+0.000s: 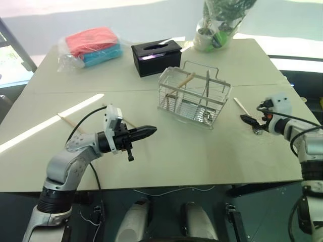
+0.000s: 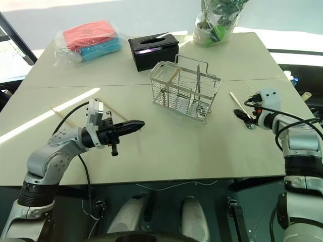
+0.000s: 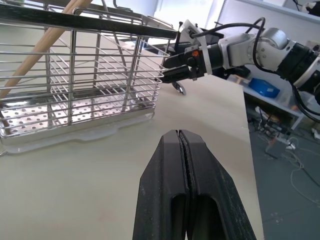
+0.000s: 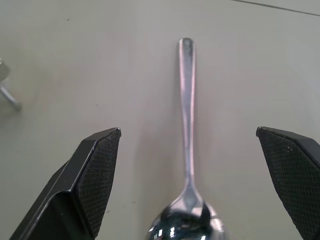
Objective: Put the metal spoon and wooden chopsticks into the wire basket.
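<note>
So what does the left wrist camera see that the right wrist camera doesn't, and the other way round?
Left wrist view: the wire basket and the shut left gripper in front of it. Right wrist view: the metal spoon, its long handle close up, lying flat. Both: the pale table and the right gripper, open on either side of the spoon without touching it.

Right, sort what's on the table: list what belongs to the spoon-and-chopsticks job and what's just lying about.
Belongs to the job:
- metal spoon, flat on the table between the open right claw fingers
- wire basket
- wooden chopsticks behind the shut left claw

Lying about:
- black tissue box
- red and blue cloth packs
- bagged plant
</note>
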